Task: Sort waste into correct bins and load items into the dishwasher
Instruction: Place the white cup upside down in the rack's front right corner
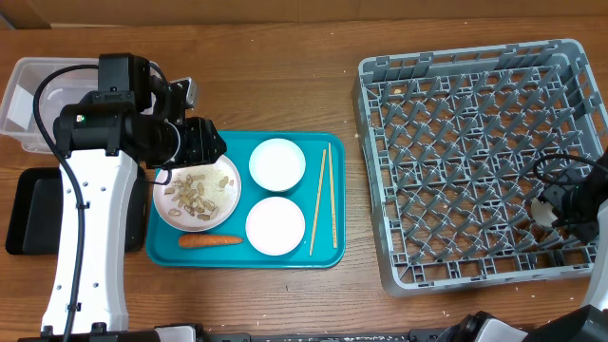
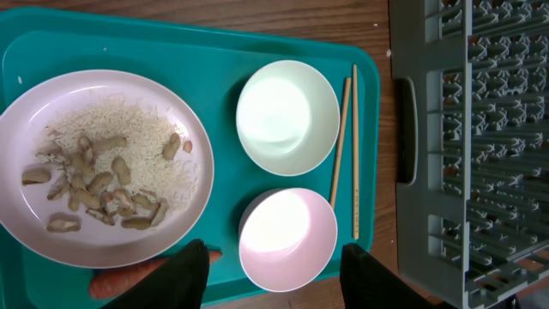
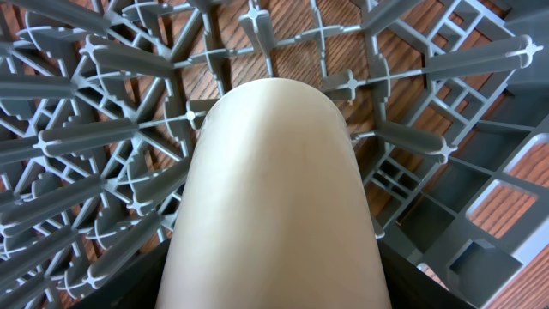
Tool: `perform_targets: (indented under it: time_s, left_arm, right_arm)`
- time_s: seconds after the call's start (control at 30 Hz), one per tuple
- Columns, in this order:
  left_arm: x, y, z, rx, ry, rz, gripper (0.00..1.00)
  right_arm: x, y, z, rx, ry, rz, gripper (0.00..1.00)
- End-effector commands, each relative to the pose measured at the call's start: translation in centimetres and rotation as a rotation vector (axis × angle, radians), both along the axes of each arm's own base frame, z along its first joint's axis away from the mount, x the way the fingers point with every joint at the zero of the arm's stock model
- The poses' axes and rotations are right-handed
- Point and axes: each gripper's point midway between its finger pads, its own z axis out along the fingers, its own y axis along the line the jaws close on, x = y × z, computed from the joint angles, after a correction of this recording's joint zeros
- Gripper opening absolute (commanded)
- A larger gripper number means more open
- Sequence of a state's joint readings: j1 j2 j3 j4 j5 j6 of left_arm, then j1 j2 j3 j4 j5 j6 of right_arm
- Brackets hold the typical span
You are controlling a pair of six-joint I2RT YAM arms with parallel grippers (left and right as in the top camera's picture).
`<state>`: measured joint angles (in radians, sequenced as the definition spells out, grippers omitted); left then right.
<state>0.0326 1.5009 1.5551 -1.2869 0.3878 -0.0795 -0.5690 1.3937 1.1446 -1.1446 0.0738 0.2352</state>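
Note:
My left gripper (image 1: 202, 142) (image 2: 274, 262) is open and empty, hovering over the teal tray (image 1: 323, 249). The round plate (image 1: 226, 201) (image 2: 163, 112) of beige scraps (image 1: 195, 190) (image 2: 94, 184) lies there. So do the carrot (image 1: 210, 240) (image 2: 120, 279), a white bowl (image 1: 277, 163) (image 2: 287, 116), a pinkish bowl (image 1: 275, 225) (image 2: 287, 236) and two chopsticks (image 1: 318, 199) (image 2: 343, 129). My right gripper (image 1: 556, 214) (image 3: 274, 287) is shut on the white cup (image 3: 274, 189), low inside the grey dish rack (image 1: 475, 161) (image 3: 103, 137). The wrapper is out of view.
The clear tub (image 1: 24, 104) stands at the far left, with the black tray (image 1: 28, 209) in front of it. My left arm's white link (image 1: 90, 247) crosses between them and the teal tray. The rack's edge (image 2: 480, 129) shows right of the tray.

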Motion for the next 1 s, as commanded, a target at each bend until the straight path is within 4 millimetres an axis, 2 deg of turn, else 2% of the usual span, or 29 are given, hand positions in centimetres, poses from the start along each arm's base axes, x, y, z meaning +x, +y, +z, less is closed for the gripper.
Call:
perform_targets:
  time_s: [0.0,0.07,0.17,0.37,0.7,0.87,0.97]
  left_arm:
    - [0.1,0.0,0.6,0.002,-0.017,0.003,0.52]
    - [0.0,0.0,0.5,0.002,-0.013,0.003,0.52]
    - [-0.1,0.0,0.5,0.002,-0.01,0.003,0.52]
    - [-0.2,0.0,0.5,0.002,-0.003,0.003,0.52]
    - [-0.3,0.0,0.4,0.002,0.002,0.003,0.54]
    - [-0.5,0.2,0.3,0.01,0.012,0.006,0.56]
    - [-0.9,0.8,-0.1,0.047,0.032,0.019,0.57]
  right_arm:
    - [0.4,-0.1,1.1,-0.014,-0.04,-0.005,0.47]
    - [0.3,-0.1,0.8,-0.011,-0.036,-0.005,0.48]
    - [0.3,-0.1,0.7,-0.013,-0.038,-0.005,0.63]
    - [0.3,-0.1,0.7,-0.011,-0.035,-0.005,0.76]
    - [0.5,0.0,0.7,-0.005,-0.047,-0.002,0.78]
    - [2.5,1.7,1.1,0.093,-0.151,0.051,0.82]
    - [4.4,4.0,2.1,0.191,-0.253,0.177,0.8]
